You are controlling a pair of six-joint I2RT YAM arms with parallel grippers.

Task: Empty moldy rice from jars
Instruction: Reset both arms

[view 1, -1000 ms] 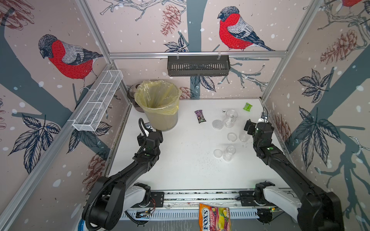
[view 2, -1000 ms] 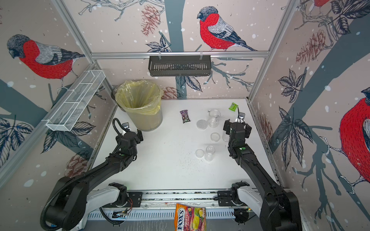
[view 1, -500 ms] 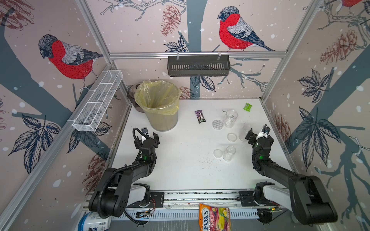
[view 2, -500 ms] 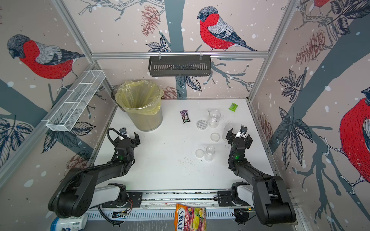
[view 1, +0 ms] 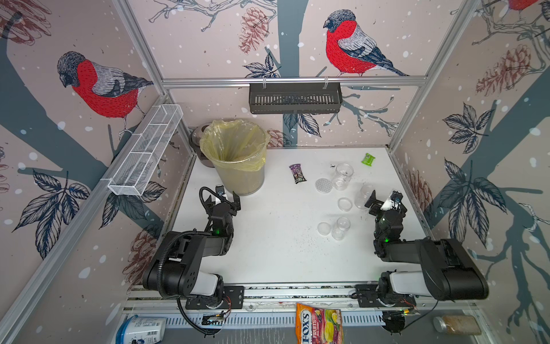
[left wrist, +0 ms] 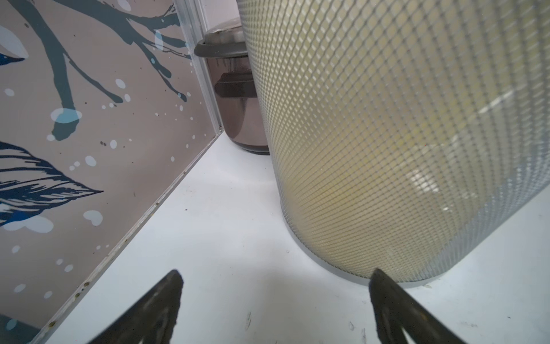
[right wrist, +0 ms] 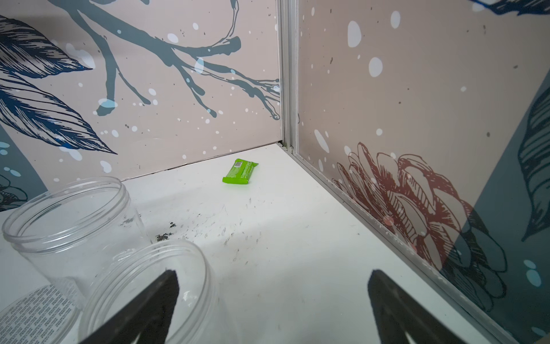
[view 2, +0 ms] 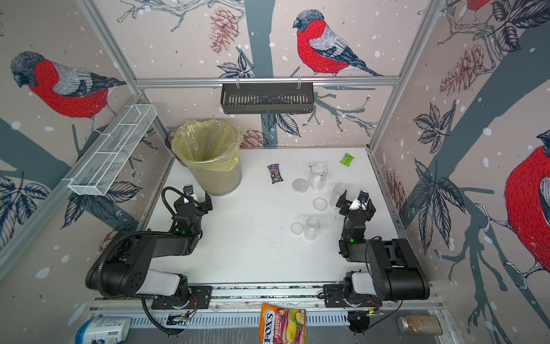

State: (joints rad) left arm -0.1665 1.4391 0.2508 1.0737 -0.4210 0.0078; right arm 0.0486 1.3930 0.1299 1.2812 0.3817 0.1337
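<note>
Fingers [left wrist: 154, 309] apart, left gripper [left wrist: 275, 272] by bin [left wrist: 387, 149], right gripper [right wrist: 273, 272] by jars [right wrist: 74, 223]

The bin liner [view 1: 232, 143] is yellow, the jars [view 1: 343, 175] clear (one lid [view 1: 323, 185] dotted silver), the candy wrapper [view 1: 297, 173] purple.

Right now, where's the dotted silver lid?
In both top views the dotted silver lid lies flat, right of centre, between the purple candy bar and the wide open jar.
</note>
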